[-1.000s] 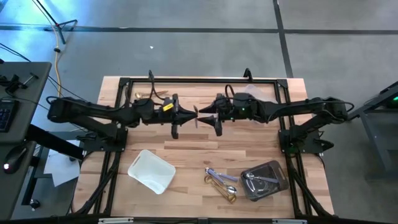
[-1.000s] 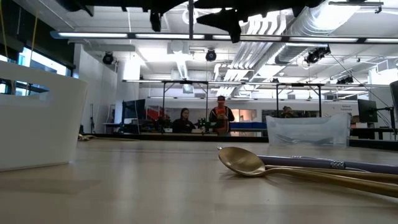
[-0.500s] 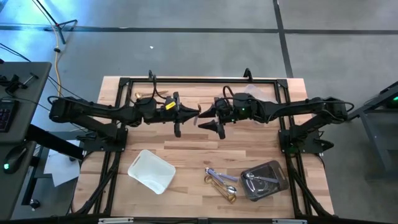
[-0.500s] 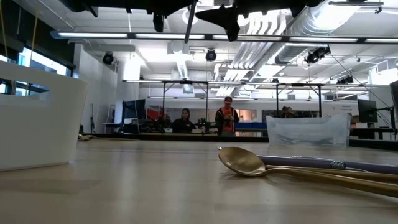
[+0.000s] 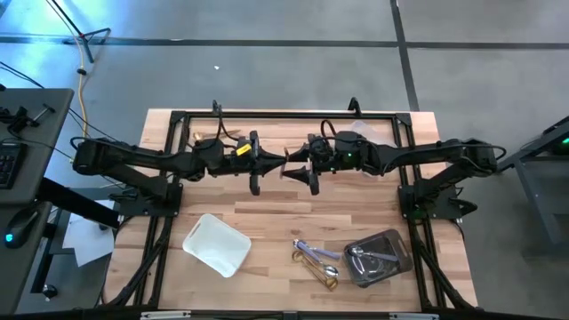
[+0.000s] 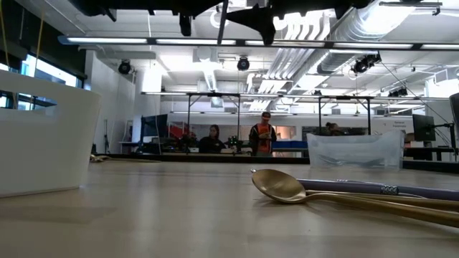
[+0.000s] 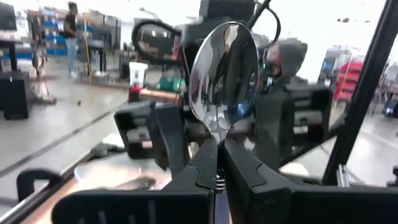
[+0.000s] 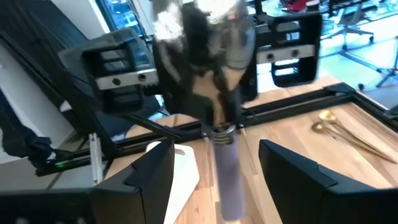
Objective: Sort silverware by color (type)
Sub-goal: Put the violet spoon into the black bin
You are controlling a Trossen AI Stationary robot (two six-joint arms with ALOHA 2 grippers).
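From above, the left gripper (image 5: 277, 163) and right gripper (image 5: 298, 169) meet nose to nose over the middle of the table (image 5: 267, 218); loose spoons (image 5: 316, 260) lie near the front edge between a white tray (image 5: 216, 244) and a grey tray (image 5: 380, 258) holding more. Low down, a gold spoon (image 6: 287, 188) rests on the wood, arms overhead. Left wrist: fingers (image 7: 208, 165) pinched tight on a shiny silver spoon (image 7: 225, 78), bowl upright. Right wrist: fingers (image 8: 152, 177) spread wide either side of the handle, not touching; gold utensils (image 8: 342, 132) lie beyond.
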